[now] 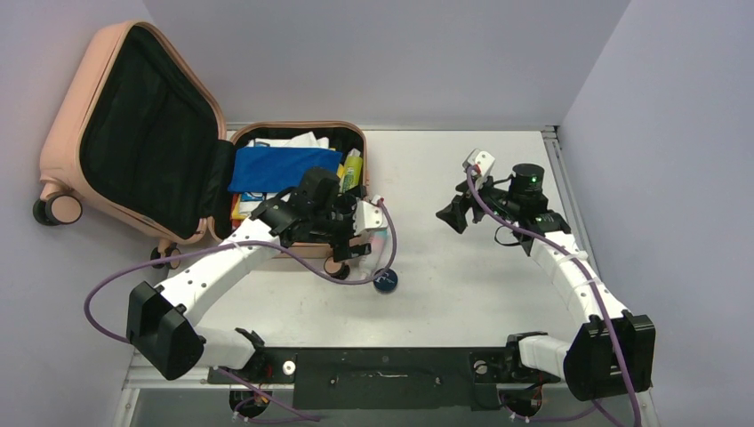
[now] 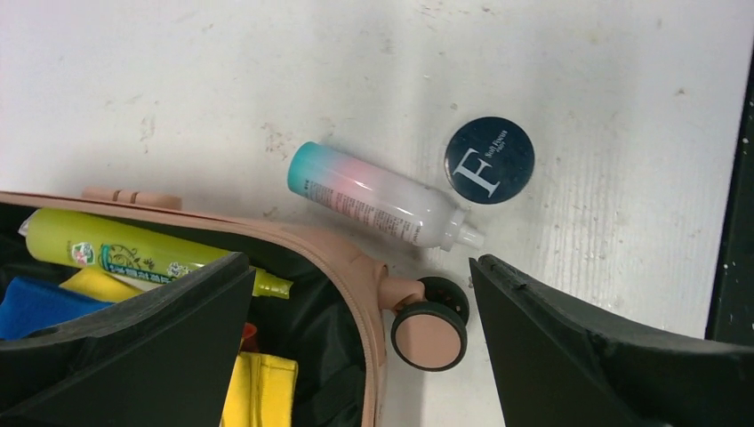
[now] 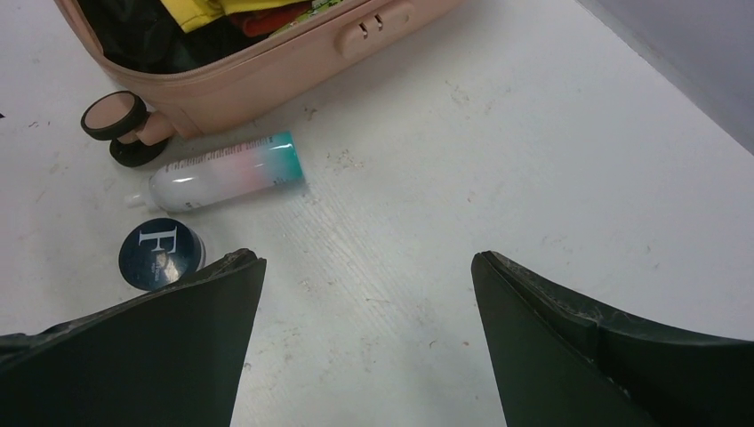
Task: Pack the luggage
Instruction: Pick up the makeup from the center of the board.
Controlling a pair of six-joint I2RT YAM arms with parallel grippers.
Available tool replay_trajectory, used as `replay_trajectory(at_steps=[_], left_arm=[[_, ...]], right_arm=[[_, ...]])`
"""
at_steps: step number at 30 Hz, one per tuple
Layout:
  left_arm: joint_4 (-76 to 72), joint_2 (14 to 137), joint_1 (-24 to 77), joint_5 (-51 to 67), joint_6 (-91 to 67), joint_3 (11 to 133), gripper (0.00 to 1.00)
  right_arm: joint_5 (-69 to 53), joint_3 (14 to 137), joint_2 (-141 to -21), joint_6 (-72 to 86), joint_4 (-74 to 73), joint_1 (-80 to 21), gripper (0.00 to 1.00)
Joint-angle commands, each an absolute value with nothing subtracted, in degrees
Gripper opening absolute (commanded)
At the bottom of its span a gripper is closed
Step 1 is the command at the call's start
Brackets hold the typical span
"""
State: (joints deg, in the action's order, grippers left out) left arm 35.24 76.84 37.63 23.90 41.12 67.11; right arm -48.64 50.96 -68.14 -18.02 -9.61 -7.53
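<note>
From above, the luggage [image 1: 151, 142] lies open at the far left of the table [image 1: 462, 294], its lid standing up on the left with black lining showing and the base tray already holding a blue cloth [image 1: 284, 169] and other things. My left gripper [image 1: 363, 236] hangs over the tray's near right corner, and my right gripper [image 1: 453, 215] hovers over bare table well to the right; both are spread wide and hold nothing. A dark round tin [image 1: 385, 282] sits on the table just near of that corner. Through my left wrist, I see a teal-to-pink bottle [image 2: 378, 196] lying on its side just outside the shell, close to a caster wheel [image 2: 429, 336], with the tin just beside its cap end and a yellow-green tube [image 2: 116, 249] packed along the inner wall. Through my right wrist, the same 2 loose items lie left of my open jaws, the bottle nearer the shell. I judge the shell stiff, smooth and slippery, and likely to slide if pushed sideways, so I would take it by the lid's rim edge, with 1 arm steadying the tray. The bottle will probably roll; I would pinch it across its middle.
</note>
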Motion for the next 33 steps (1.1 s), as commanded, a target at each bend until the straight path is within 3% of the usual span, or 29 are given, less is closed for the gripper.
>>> replay_trajectory(at_steps=[1, 6, 12, 20, 27, 33], left_arm=[[38.94, 76.89, 38.06, 28.89, 46.70, 68.16, 0.96], [40.74, 77.78, 38.76, 30.77, 51.61, 66.96, 0.96], [32.03, 83.03, 46.30, 11.74, 43.63, 67.24, 0.96], [31.21, 89.07, 54.14, 6.15, 39.33, 70.29, 0.96], [29.07, 94.53, 54.85, -6.76, 33.22, 74.61, 0.96], [32.93, 99.61, 54.28, -4.82, 28.94, 78.15, 0.96]], right_arm=[[-51.15, 50.38, -66.51, -17.15, -4.18, -7.12, 0.90], [-51.74, 49.78, -66.57, -16.55, -3.49, -7.04, 0.90], [-51.68, 49.32, -66.70, -16.28, -2.88, -6.77, 0.90], [-51.50, 48.89, -66.66, -15.85, -2.26, -6.24, 0.90], [-51.48, 48.45, -67.05, -15.30, -1.50, -6.24, 0.90], [-51.42, 48.36, -66.94, -15.12, -1.28, -6.09, 0.90]])
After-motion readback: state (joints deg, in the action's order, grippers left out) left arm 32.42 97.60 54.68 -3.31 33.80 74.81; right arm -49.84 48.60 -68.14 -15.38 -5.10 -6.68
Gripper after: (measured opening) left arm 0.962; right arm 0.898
